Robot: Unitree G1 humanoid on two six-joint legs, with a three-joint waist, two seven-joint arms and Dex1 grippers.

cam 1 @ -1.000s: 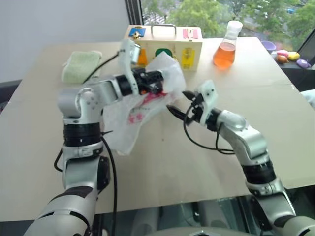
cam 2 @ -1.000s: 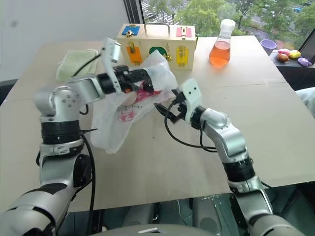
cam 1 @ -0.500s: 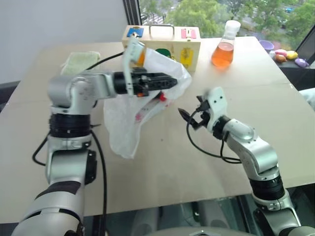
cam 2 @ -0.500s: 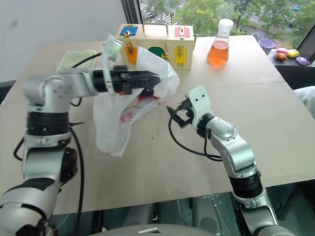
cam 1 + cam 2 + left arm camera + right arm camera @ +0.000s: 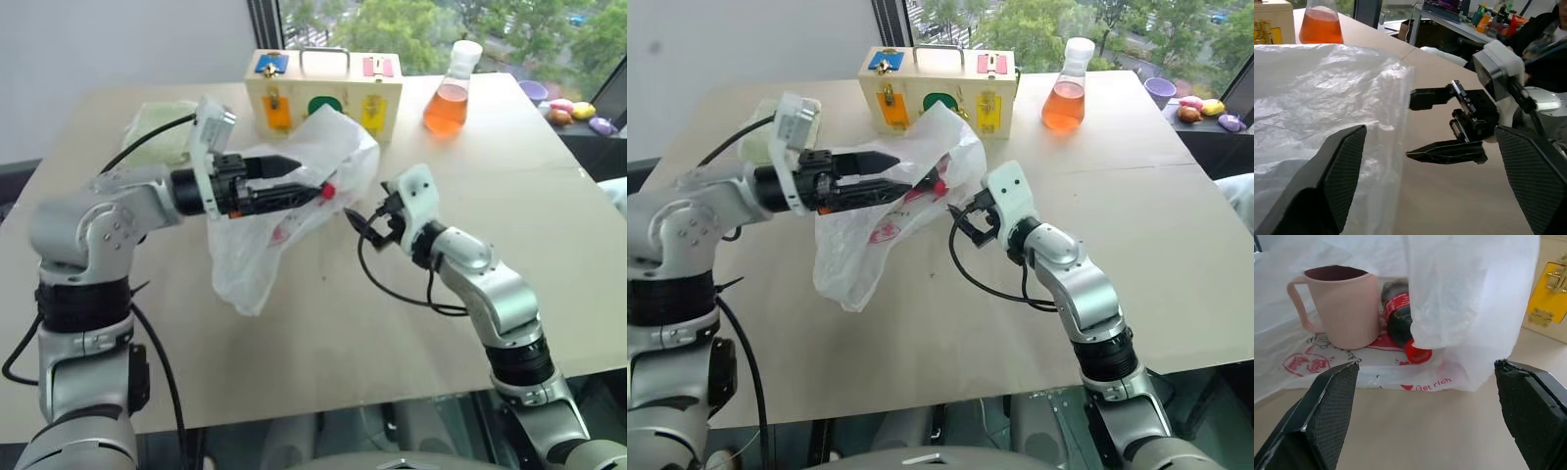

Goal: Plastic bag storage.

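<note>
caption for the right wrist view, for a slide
Open right gripper faces the plastic bag, a pink mug and bottle inside.

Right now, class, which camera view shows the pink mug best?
The right wrist view: the pink mug stands upright and fully visible inside the plastic bag, next to a bottle lying down. In the two eye views the bag and the left gripper cover it. The left wrist view shows bag film, not the mug.
</note>
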